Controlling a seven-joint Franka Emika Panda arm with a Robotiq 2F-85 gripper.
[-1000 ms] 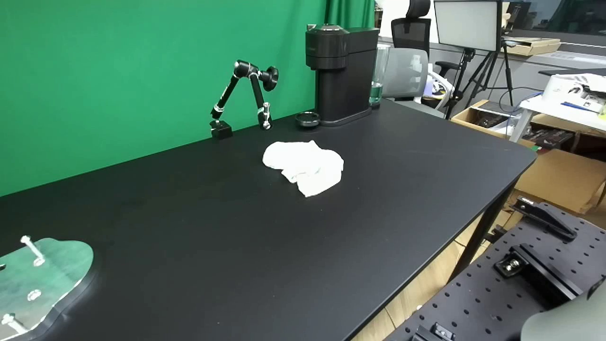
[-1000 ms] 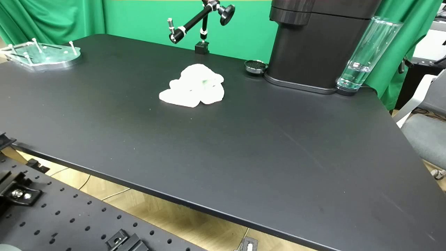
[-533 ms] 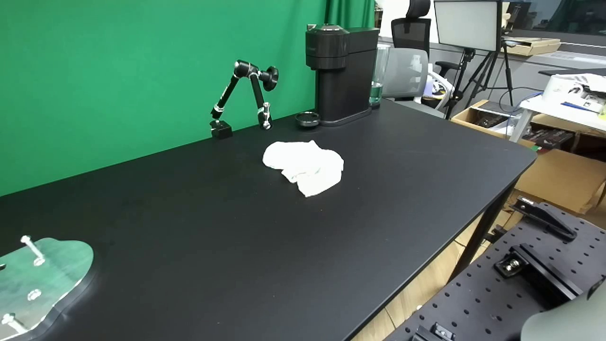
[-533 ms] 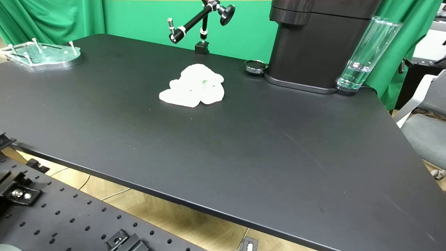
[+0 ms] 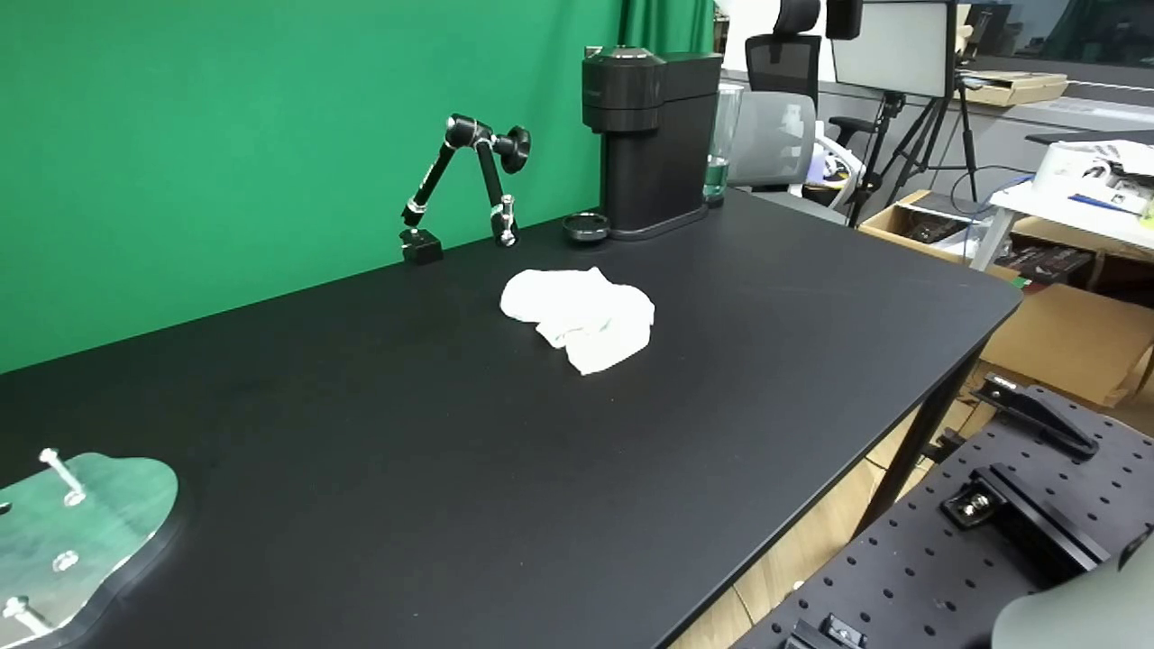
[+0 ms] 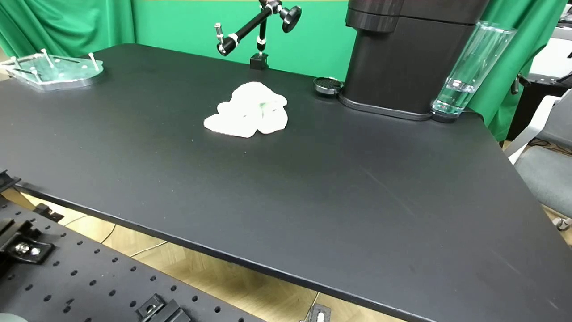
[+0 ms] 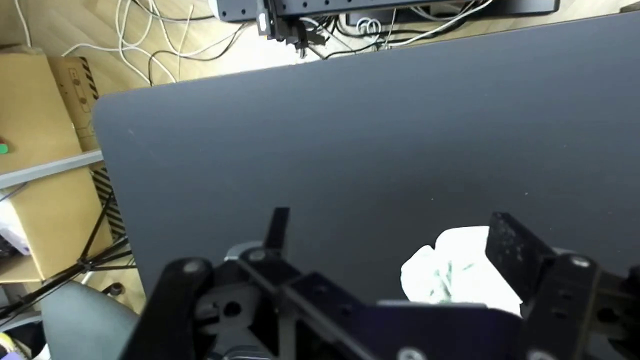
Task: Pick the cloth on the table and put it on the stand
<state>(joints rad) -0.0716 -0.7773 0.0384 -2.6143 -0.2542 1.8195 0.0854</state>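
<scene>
A crumpled white cloth lies on the black table in both exterior views (image 5: 581,315) (image 6: 250,112). It also shows in the wrist view (image 7: 465,270), partly hidden behind the right finger and gripper body. My gripper (image 7: 390,217) is open and empty, high above the table, its fingers wide apart. A dark block (image 5: 844,18) at the top edge of an exterior view looks like part of it. A jointed black arm on a small base (image 5: 469,135) (image 6: 250,29) stands behind the cloth. A clear plate with upright pegs (image 5: 117,505) (image 6: 67,74) lies on the table. I cannot tell which is the stand.
A black coffee machine (image 5: 658,144) (image 6: 411,62) with a clear water tank (image 5: 721,144) (image 6: 469,71) stands at the back. A small round dish (image 5: 586,227) (image 6: 327,86) sits beside it. A green backdrop (image 5: 270,135) rises behind the table (image 5: 406,469) (image 7: 300,140).
A dark block, likely part of the gripper, has come into an exterior view at the top edge. The cloth and the other table items have not moved.
</scene>
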